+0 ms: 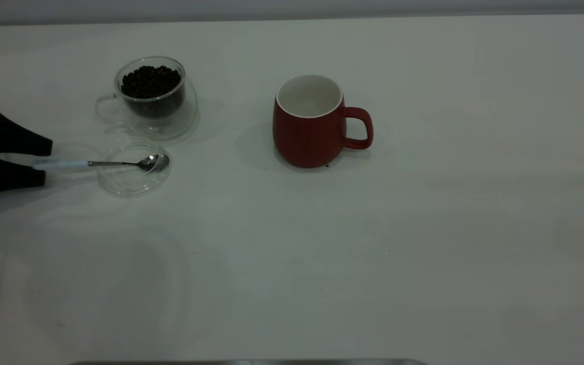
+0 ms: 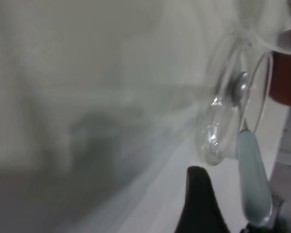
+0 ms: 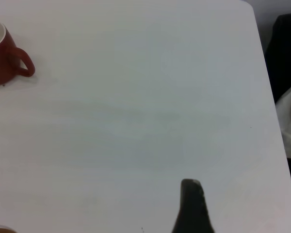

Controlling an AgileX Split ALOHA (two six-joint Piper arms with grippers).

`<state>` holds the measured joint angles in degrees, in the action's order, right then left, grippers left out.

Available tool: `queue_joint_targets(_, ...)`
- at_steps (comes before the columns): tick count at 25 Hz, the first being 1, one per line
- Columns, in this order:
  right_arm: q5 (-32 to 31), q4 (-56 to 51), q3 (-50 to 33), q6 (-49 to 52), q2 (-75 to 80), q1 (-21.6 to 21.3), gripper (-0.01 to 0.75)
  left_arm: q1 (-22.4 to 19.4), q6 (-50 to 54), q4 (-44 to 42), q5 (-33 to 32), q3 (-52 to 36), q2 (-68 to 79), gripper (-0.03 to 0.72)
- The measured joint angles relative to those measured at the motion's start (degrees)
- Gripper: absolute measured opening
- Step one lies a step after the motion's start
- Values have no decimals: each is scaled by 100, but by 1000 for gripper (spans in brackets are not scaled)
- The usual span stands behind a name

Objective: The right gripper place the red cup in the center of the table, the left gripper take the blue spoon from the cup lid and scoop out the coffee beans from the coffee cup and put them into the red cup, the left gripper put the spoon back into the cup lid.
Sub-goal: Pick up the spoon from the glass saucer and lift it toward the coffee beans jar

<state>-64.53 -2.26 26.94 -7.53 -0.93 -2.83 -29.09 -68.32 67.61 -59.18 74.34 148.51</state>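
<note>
A: How do the jaws stand on the left gripper [image 1: 43,162]?

B: Apart, one finger on each side of the pale end of the blue spoon [image 1: 100,163], not yet closed on it. The gripper sits at nine o'clock on the table [image 1: 424,243].

A: And the spoon itself?

B: Its bowl rests in the cup lid [image 1: 134,169], with the handle sticking out over the rim toward the gripper. The coffee cup [image 1: 154,96], full of coffee beans [image 1: 150,81], stands just beyond the lid at about ten o'clock.

A: The red cup [image 1: 312,121]?

B: Upright near the centre, empty, handle pointing to three o'clock.

A: The right gripper [image 3: 191,206]?

B: Well clear of the cup; only one fingertip shows, but its jaws are open.

A: What might go wrong?

B: I judge the thin handle could slip or pivot if pinched at its very end. A nudge might also skid the light lid into the glass cup.
</note>
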Motion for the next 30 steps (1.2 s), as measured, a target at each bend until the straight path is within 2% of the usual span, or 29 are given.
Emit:
queue_joint_targets(5, 0, 0, 0, 0, 0, 0, 588, 47, -292, 202, -243, 0, 197, 570)
queue_joint_targets(22, 0, 0, 0, 0, 0, 0, 588, 177, -1182, 497, -395, 10, 247, 565)
queue_joint_targets(25, 0, 0, 0, 0, 0, 0, 588, 177, -1153, 499, -406, 16, 247, 534)
queue_joint_targets(30, 0, 0, 0, 0, 0, 0, 588, 177, -880, 499, -411, 21, 247, 420)
